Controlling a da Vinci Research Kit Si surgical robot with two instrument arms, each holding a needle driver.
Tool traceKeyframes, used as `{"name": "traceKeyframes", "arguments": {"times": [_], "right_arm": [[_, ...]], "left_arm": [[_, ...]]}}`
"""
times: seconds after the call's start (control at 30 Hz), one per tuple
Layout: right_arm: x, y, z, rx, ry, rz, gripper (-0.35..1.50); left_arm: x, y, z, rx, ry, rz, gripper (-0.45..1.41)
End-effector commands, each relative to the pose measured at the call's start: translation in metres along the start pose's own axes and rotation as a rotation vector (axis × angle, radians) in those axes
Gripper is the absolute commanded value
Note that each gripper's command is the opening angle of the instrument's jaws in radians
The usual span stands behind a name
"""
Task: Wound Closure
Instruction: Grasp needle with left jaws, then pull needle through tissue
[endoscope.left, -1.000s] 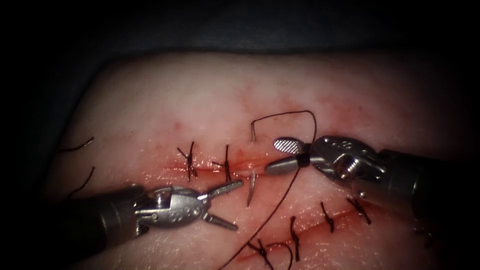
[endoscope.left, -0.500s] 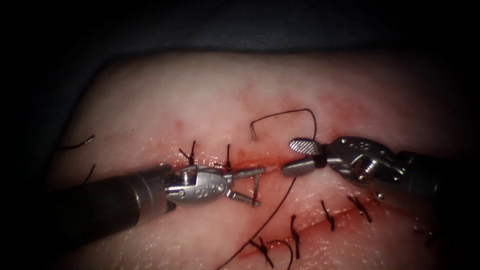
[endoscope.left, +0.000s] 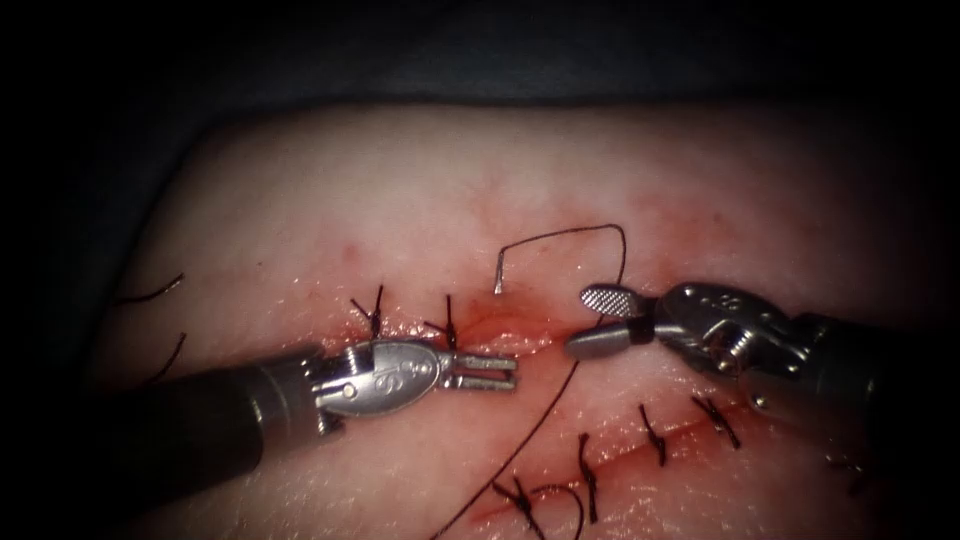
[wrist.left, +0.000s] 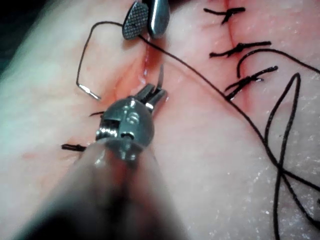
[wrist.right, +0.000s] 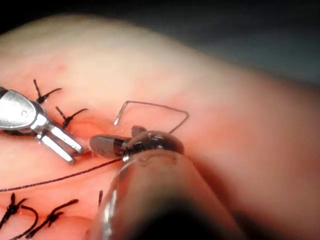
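**Endoscope view, read from the near edge to the far one.**

Nearest lies a lower row of finished stitches (endoscope.left: 588, 470) on the tissue (endoscope.left: 400, 200). The thread (endoscope.left: 540, 420) climbs from there toward the upper cut (endoscope.left: 505, 335).

The left tool (endoscope.left: 513, 372) enters from the left, its shaft low over the near lip. Its 2 jaws are nearly closed at the needle (wrist.left: 161, 80) near the pointed end, and the left wrist view shows a short length of steel standing out past the jaw tips. The rest of the curve is buried in the tissue under the cut. The blunt end (endoscope.left: 498, 283) shows again on the far lip, with the thread attached.

The needle's long axis therefore runs near to far across the cut, roughly crosswise to the left tool's jaws. The exposed point sits at those jaws, so the left arm is much the nearer of the 2.

The right tool (endoscope.left: 577, 322) stands at the right end of the open stretch, clear of the needle. Its jaws are spread and grip nothing, and the thread passes between them close to the hinge.

2 finished stitches (endoscope.left: 450, 325) cross the cut left of the needle. Beyond the cut, the thread arches in a loop from the blunt end toward the right tool.
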Motion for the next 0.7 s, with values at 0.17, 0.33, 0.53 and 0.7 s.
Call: {"name": "traceKeyframes", "arguments": {"times": [0.17, 0.33, 0.53, 0.7], "right_arm": [[0.0, -0.0005, 0.0012, 0.003, 0.003, -0.007, 0.46], [-0.0005, -0.0007, 0.0013, 0.002, 0.008, -0.012, 0.47], [-0.0006, -0.0008, 0.0013, 0.002, 0.009, -0.013, 0.47], [-0.0007, -0.0009, 0.0014, 0.001, 0.01, -0.015, 0.49]], "left_arm": [[0.0019, -0.0015, -0.0004, -0.136, 0.077, -0.238, -0.45], [0.0026, -0.0015, -0.0005, -0.218, 0.081, -0.59, -0.45], [0.0032, -0.001, -0.0005, -0.232, 0.053, -0.784, -0.45], [0.0044, -0.0004, -0.0009, -0.246, 0.041, -0.901, -0.45]]}}
